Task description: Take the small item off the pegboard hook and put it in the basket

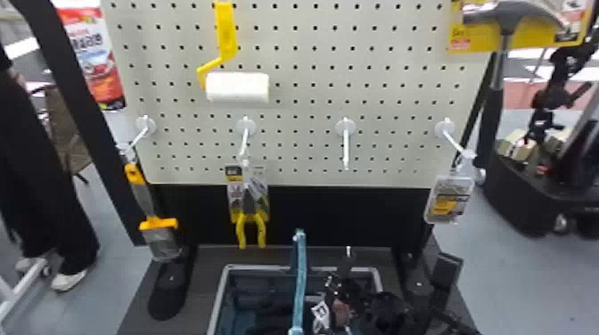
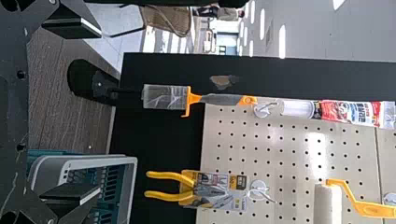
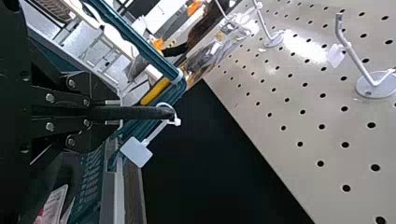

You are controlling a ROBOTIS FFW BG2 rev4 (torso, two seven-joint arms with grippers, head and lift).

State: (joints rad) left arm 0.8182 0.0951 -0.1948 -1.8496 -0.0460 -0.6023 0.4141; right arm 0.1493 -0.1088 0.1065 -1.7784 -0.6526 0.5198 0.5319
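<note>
Your right gripper (image 3: 112,112) has the dark item (image 3: 140,113) clamped, off the pegboard, at the basket (image 1: 218,299). Its dangling white tag (image 3: 137,152) could snag the basket handle (image 1: 301,276) as you lower; release near the rim and it may fall outside.

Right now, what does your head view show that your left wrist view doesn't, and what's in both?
The head view has the hammer and a small pack hanging on the rightmost hook. The left wrist view has the open left pincer. Both share the paint roller, the pliers, the orange-and-black tool and the basket.
</note>
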